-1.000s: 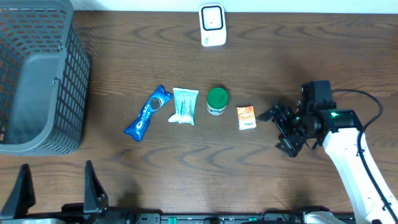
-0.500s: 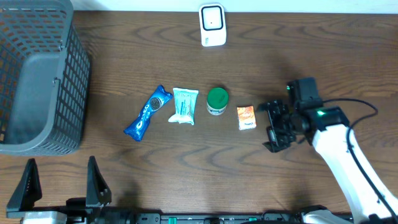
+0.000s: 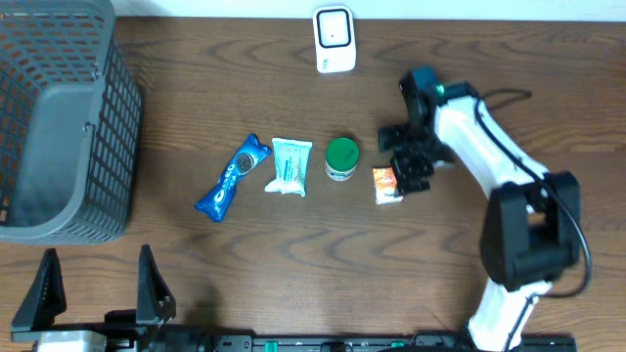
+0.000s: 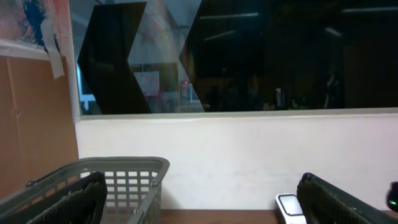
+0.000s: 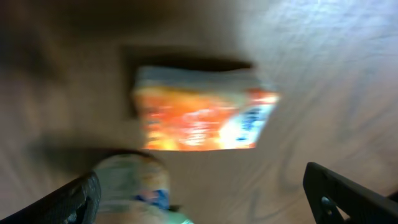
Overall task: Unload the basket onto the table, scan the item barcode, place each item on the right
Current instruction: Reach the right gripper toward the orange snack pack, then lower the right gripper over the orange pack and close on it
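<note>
Right fingers (image 5: 348, 193) spread wide | orange packet (image 5: 199, 118) centred between them, untouched | left fingers (image 4: 68, 199) spread

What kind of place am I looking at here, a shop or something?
Probably a mock shop checkout in a lab or office, not a real store: an Oreo pack and orange packet lined up on a table, a white scanner-like device behind them, a grey basket beside.

A dark wood-grain table (image 3: 293, 274) is seen from above. Behind it, a white wall (image 4: 236, 155) is topped by a wide dark window (image 4: 280, 56), in which faint lights are reflected. A brown wooden panel (image 4: 34, 137) is seen at left.
</note>
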{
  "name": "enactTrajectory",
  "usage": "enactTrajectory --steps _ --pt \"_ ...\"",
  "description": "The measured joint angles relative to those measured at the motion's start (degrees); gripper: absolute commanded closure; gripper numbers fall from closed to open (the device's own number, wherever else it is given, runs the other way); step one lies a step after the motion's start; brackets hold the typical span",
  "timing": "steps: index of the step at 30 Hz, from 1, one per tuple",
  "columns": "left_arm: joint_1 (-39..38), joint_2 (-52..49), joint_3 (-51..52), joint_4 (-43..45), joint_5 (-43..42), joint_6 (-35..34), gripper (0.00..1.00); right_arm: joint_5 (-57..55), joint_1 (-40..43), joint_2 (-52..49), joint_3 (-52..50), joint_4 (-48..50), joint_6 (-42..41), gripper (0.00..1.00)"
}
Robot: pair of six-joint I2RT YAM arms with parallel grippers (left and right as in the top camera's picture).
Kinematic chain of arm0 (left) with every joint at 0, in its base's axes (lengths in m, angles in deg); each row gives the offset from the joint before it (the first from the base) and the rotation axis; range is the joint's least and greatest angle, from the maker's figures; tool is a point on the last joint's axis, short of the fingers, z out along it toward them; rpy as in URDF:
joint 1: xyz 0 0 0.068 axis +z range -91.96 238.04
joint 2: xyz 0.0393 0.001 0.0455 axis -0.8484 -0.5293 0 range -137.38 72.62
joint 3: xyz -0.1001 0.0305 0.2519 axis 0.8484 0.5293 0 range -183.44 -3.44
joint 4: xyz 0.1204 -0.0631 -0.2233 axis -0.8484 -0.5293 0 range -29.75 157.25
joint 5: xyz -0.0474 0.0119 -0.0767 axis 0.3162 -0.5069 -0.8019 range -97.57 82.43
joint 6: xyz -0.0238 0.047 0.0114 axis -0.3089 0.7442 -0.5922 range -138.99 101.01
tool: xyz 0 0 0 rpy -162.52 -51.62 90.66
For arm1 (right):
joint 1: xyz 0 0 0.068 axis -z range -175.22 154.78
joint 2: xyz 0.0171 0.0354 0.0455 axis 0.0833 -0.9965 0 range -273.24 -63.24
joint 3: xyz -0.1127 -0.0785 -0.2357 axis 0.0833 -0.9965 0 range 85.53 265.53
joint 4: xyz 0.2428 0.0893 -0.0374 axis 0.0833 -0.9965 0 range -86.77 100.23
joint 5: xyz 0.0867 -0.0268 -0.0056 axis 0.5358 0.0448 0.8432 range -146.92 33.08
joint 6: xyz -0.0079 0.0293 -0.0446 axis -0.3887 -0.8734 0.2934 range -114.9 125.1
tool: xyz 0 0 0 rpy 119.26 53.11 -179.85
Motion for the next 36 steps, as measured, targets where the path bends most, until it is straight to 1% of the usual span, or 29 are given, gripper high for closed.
enactTrajectory --steps 4,10,20,24,30,36 --pt "0.0 0.0 0.0 0.0 0.0 0.7 0.02 -0.4 -0.5 -4.4 4.7 -1.7 0.9 0.01" --pt "0.0 0.0 0.0 -0.1 0.0 0.8 0.02 -0.9 -2.1 -8.8 4.8 -3.2 1.1 0.01" --pt "0.0 0.0 0.0 -0.1 0.0 0.8 0.02 -8.7 -6.7 -8.9 4.8 -4.1 -0.8 0.01" --pt "0.0 0.0 0.0 -0.1 0.0 0.8 0.02 -11.1 -8.3 -8.9 4.8 -6.4 -3.5 0.01" --pt "0.0 0.0 0.0 -0.1 0.0 0.8 0.02 -13.5 -9.0 -8.9 4.6 -6.9 -7.1 0.01" --pt "0.0 0.0 0.0 -0.1 0.0 0.8 0.02 -14.4 -9.0 -7.2 -1.4 -0.5 -9.4 0.01"
